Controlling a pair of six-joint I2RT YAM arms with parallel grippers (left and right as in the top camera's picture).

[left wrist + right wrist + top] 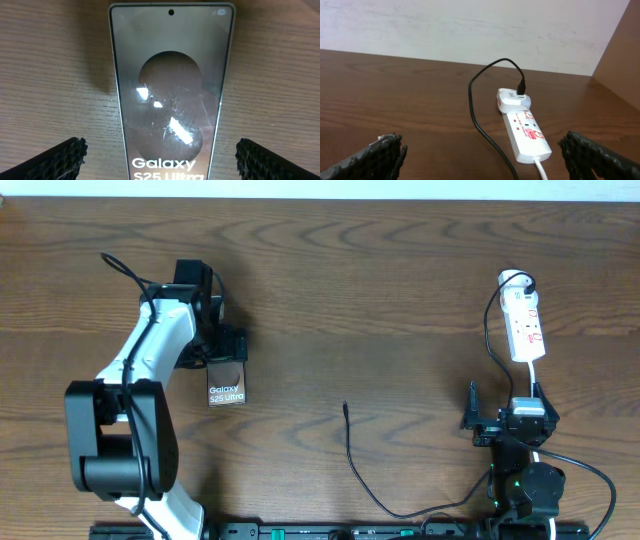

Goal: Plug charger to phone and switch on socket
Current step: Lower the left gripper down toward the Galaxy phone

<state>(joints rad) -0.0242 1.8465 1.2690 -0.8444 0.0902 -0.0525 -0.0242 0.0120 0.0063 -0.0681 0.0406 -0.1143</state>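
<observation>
The phone [227, 385] lies flat on the table at left, screen up, with a dark circle and white "Galaxy S25 Ultra" lettering. In the left wrist view the phone [171, 95] fills the middle. My left gripper [160, 157] is open just above it, one finger on each side, not touching. The charger cable [352, 458] lies at centre, its connector tip [345, 406] free on the table. The white socket [525, 327] is at far right with a white adapter plugged in; it shows in the right wrist view [526, 134]. My right gripper [482, 157] is open and empty in front of it.
The socket's white cord [540, 168] runs toward my right gripper. The black charger cable [480, 120] loops from the adapter past the right gripper's left side. A pale wall [470, 25] stands behind the table's far edge.
</observation>
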